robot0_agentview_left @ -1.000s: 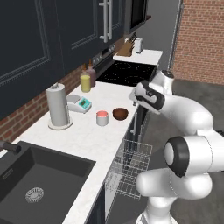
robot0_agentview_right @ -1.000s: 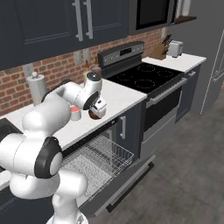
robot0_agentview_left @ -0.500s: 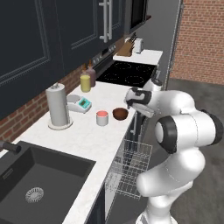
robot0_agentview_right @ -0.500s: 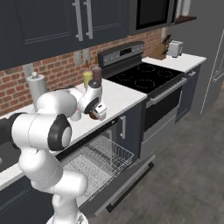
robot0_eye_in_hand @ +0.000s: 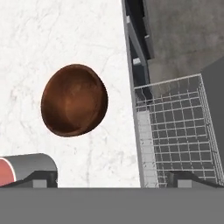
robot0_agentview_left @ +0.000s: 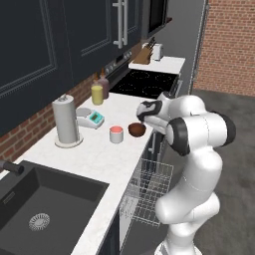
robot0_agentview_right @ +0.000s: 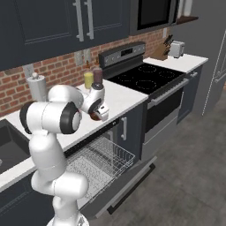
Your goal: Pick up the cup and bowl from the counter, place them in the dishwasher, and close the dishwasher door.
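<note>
The dark reddish-brown bowl (robot0_agentview_left: 136, 129) (robot0_eye_in_hand: 74, 99) sits near the front edge of the white counter (robot0_agentview_left: 94, 154). The pale cup (robot0_agentview_left: 116, 134) (robot0_eye_in_hand: 27, 169) with a salmon-red top stands just beside it. My gripper (robot0_agentview_left: 143, 118) (robot0_agentview_right: 102, 115) (robot0_eye_in_hand: 113, 181) hovers just above the bowl, a little to its dishwasher side. It is open, with nothing between its fingers, and the fingertips (robot0_eye_in_hand: 38, 179) stand wide apart. Below the counter edge the dishwasher's wire rack (robot0_agentview_left: 148, 191) (robot0_agentview_right: 100, 160) (robot0_eye_in_hand: 175, 131) is pulled out. The dishwasher door (robot0_agentview_right: 130, 178) lies folded down.
A paper-towel roll (robot0_agentview_left: 65, 121), a teal-and-white scale (robot0_agentview_left: 91, 117) and two bottles (robot0_agentview_left: 97, 93) stand behind the cup. A black sink (robot0_agentview_left: 45, 209) is on the left. The black stove (robot0_agentview_left: 144, 82) is further along the counter.
The arm has reached forward over the counter edge, bringing the open gripper in over the bowl. Cup and bowl have not moved.
</note>
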Motion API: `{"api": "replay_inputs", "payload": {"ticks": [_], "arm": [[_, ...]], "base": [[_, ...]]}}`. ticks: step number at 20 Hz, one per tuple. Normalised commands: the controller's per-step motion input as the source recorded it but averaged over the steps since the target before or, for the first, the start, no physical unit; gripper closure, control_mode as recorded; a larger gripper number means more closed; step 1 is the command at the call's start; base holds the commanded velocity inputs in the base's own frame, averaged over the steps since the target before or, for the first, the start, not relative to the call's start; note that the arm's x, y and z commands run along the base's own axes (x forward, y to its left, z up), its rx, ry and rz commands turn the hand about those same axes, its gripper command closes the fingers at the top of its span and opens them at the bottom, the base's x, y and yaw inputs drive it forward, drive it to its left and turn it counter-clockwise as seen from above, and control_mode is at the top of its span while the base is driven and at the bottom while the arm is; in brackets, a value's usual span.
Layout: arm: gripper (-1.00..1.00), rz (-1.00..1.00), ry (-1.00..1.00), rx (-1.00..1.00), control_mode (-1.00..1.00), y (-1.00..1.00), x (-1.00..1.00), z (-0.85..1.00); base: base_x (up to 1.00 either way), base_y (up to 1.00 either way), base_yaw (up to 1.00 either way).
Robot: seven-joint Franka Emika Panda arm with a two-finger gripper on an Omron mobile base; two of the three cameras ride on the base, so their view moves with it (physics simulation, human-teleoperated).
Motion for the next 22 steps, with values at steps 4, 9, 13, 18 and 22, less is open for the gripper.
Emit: {"api": "replay_inputs", "payload": {"ticks": [4, 9, 13, 18, 22], "arm": [[-1.00, -0.04, 0.03, 0.00, -1.00, 0.00, 0.42, -0.26], [-1.00, -0.03, 0.02, 0.00, -1.00, 0.00, 0.36, -0.28], [-1.00, -0.02, 0.00, 0.00, -1.00, 0.00, 0.23, -0.34], [-1.00, -0.01, 0.00, 0.00, -1.00, 0.01, 0.15, -0.34], [-1.00, 0.00, 0.00, 0.00, -1.00, 0.04, 0.16, -0.28]], "base": [[0.00, 0.00, 0.00], [0.00, 0.00, 0.00], [0.00, 0.00, 0.00], [0.00, 0.00, 0.00], [0.00, 0.00, 0.00]]}}
